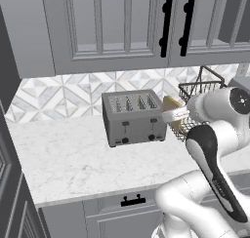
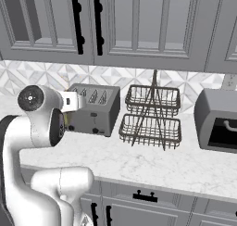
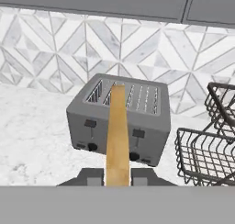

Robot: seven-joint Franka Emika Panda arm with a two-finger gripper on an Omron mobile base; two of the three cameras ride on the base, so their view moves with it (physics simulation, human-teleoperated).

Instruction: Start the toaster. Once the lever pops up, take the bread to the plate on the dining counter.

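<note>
The grey four-slot toaster (image 1: 133, 117) (image 2: 92, 108) (image 3: 119, 120) stands on the wall counter against the tiled wall, both front levers high in their slots. My gripper (image 3: 118, 178) (image 1: 175, 116) is shut on the bread (image 3: 118, 136) (image 1: 171, 107), a thin golden-tan slice seen edge-on between the fingertips (image 3: 92, 177). The slice hangs in the air in front of the toaster, just off its right end in the left base view and clear of the slots. In the right base view my hand (image 2: 74, 101) is by the toaster's left side. The plate and the dining counter are out of view.
A black two-tier wire basket rack (image 1: 200, 93) (image 2: 150, 116) (image 3: 206, 149) stands close to the toaster's right. Further right sits a dark grey box appliance (image 2: 217, 121). Upper cabinets (image 1: 122, 27) hang low over the marble counter (image 1: 73, 159), which has bare room left of the toaster.
</note>
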